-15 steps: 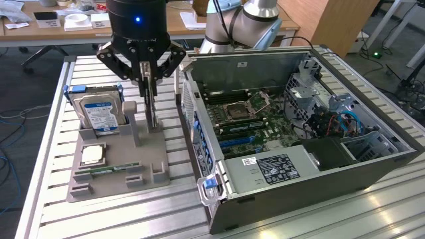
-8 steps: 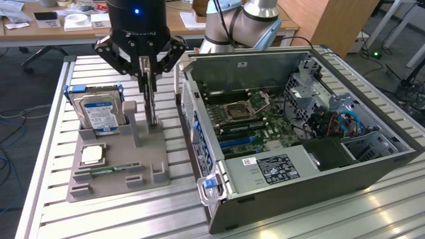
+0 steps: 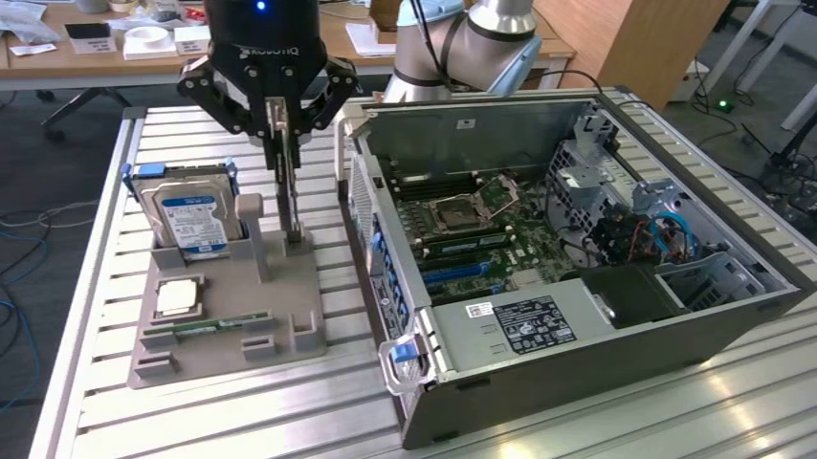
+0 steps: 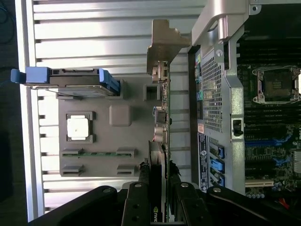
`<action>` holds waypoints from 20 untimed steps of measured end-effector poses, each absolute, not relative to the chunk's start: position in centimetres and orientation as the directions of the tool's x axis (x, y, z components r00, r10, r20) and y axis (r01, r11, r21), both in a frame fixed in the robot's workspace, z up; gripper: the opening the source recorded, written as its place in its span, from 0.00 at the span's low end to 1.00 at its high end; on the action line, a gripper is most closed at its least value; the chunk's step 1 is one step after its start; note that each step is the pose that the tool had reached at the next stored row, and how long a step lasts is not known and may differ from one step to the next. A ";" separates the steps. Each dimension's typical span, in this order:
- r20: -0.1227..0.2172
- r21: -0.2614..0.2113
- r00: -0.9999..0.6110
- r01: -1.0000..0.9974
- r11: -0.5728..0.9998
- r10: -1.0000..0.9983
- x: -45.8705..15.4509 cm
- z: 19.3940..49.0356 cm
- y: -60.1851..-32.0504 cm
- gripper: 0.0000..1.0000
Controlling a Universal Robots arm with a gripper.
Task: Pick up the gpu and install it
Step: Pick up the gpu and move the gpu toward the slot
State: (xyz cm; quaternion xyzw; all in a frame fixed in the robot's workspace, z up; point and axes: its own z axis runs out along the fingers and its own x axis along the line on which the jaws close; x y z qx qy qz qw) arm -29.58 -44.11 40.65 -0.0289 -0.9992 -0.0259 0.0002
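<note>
Clearly we were in the pick-up step. At the exterior view's left the drive [image 3: 191, 215] stood upright at the far end of the tray [image 3: 217, 356], with a chip [image 3: 176, 296] and a RAM stick [image 3: 210, 325] lying nearer. Just right of the drive, our gripper [image 3: 278, 134] hung over the tray, its fingers [image 4: 135, 207] drawn narrow on the top edge of the gpu [image 3: 287, 191]. The gpu hung on edge below them. Its lower end sat at the tray's slot, and we could not tell whether it had cleared it.

Right again stood the open case [image 3: 575, 373], its board [image 3: 473, 220] bare and no gpu seated, so we judged the install not begun. That step would call for a square, steady grip, a straight lift, and the gpu's edge lined up with a board slot.

The wrist view gave us the pinch from both sides and the bracket [image 4: 163, 44] at the gpu's far end, close beside the case. The exterior view gave us the gpu's height over the tray.
</note>
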 end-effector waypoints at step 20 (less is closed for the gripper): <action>0.002 0.052 -0.998 0.058 0.997 0.058 -28.2 40.7 -44.1 0.26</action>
